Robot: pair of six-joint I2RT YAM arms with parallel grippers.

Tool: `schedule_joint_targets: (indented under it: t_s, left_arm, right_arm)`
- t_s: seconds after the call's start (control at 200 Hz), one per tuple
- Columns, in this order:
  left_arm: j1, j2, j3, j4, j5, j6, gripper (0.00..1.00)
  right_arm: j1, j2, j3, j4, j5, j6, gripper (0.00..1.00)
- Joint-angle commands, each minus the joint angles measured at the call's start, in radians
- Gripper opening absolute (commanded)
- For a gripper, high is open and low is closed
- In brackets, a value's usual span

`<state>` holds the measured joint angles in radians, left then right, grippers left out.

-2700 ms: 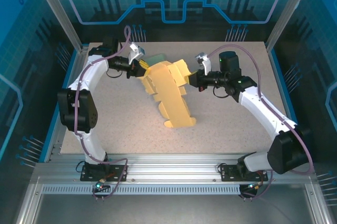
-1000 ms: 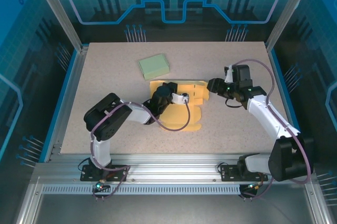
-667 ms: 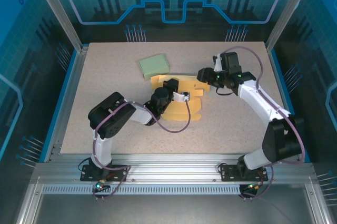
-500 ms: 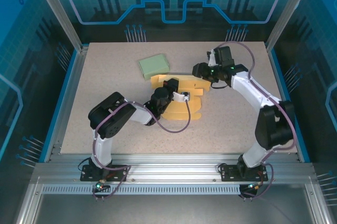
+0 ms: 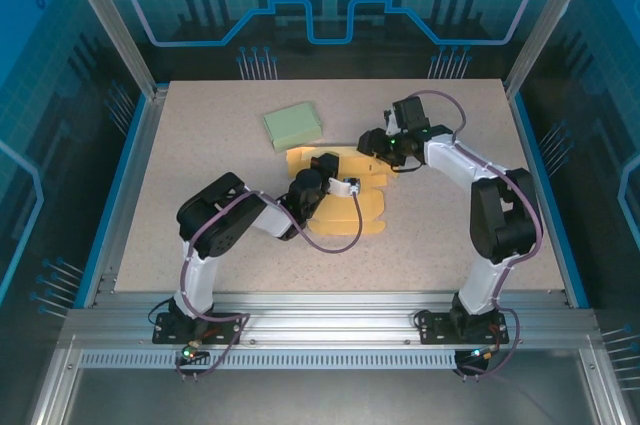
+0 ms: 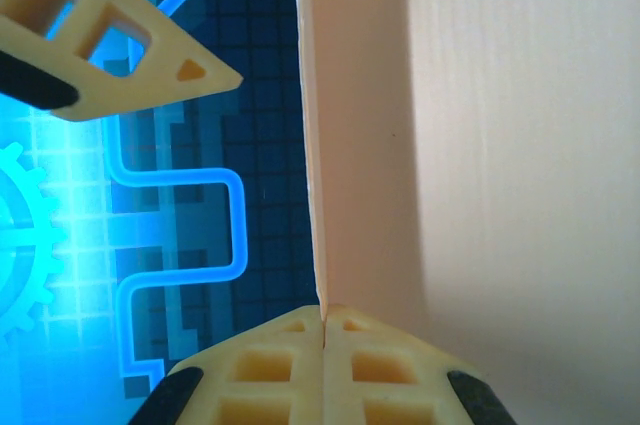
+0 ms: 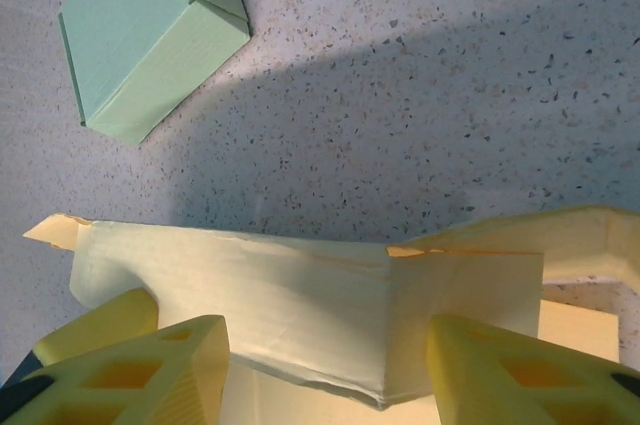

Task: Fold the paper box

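Observation:
The yellow paper box (image 5: 362, 211) lies low on the middle of the table, partly folded. My left gripper (image 5: 322, 165) is over its far left part, shut on the thin edge of a pale panel (image 6: 480, 165); the fingertips (image 6: 350, 330) meet on that edge. My right gripper (image 5: 368, 145) is at the box's far right side, open. Its fingers (image 7: 150, 365) stand apart just above a creased upright flap (image 7: 330, 295) and do not pinch it. A yellow finger (image 6: 100, 35) of the other gripper shows at the upper left of the left wrist view.
A small green folded box (image 5: 293, 126) sits on the speckled table (image 5: 460, 235) just behind and left of the yellow one, also visible as the green box (image 7: 150, 35) in the right wrist view. Blue enclosure walls ring the table.
The box, earlier held up between both arms, now lies low on the table. The right gripper has come down over the box's far flap. The left gripper has shut.

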<state>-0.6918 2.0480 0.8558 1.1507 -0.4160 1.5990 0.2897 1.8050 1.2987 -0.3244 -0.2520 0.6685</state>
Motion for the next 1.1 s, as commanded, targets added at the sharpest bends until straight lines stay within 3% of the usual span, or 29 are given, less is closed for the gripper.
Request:
schedule_joint_targets:
  t_s: [0.0, 0.145, 0.425, 0.705, 0.885, 1.096]
  left_arm:
    - [-0.007, 0.02, 0.023, 0.023, -0.007, -0.004, 0.0]
    - [-0.007, 0.018, 0.021, 0.031, -0.004, -0.005, 0.0]
    - [-0.008, 0.015, 0.013, 0.037, 0.008, -0.016, 0.0]
    - [-0.004, 0.005, -0.004, 0.101, -0.001, -0.017, 0.0]
    - [0.026, -0.051, -0.031, 0.062, -0.003, -0.06, 0.3]
    - [0.073, -0.086, -0.073, 0.026, -0.004, -0.078, 0.32]
  right_arm:
    - [0.015, 0.017, -0.023, 0.046, -0.073, 0.056, 0.56]
    - [0.028, 0.046, -0.021, 0.088, -0.091, 0.075, 0.54]
    - [0.035, 0.085, -0.023, 0.162, -0.153, 0.106, 0.33]
    - [0.022, 0.053, -0.059, 0.177, -0.119, 0.105, 0.18]
    - [0.011, 0.044, -0.065, 0.161, -0.102, 0.089, 0.16]
    - [0.002, 0.027, -0.08, 0.156, -0.089, 0.078, 0.16]
